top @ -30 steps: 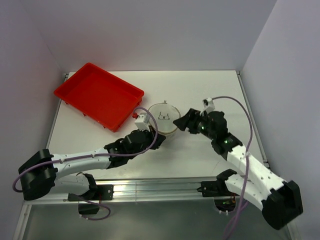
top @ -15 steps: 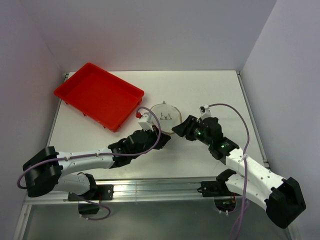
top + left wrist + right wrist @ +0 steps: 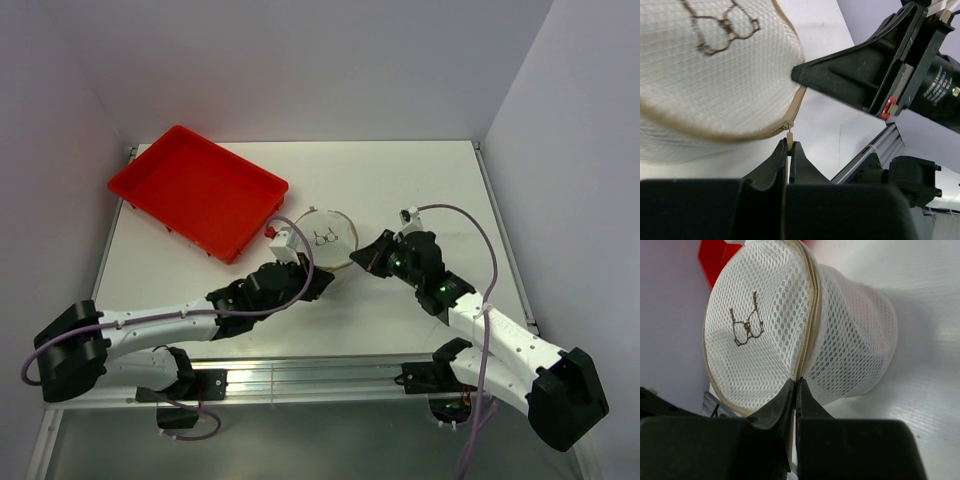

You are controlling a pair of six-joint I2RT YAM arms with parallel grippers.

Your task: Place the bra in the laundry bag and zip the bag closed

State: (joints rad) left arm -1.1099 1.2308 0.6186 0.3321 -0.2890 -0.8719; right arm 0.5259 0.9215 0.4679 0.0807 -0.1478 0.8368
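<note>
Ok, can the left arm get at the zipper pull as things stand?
Likely yes: the left end effector looks shut on the zipper pull at the rim of the laundry bag, with nothing between them. The right end effector pinches the bag's zipper seam farther round, clear of it.

Your left arm [image 3: 150, 322] and right arm [image 3: 505, 340] wear white shells with black joints, each trailing a lilac cable [image 3: 446, 207] and ending in the black, wedge-fingered left gripper [image 3: 789, 145] and right gripper [image 3: 795, 386], the latter's wrist showing a green light [image 3: 953, 90].
</note>
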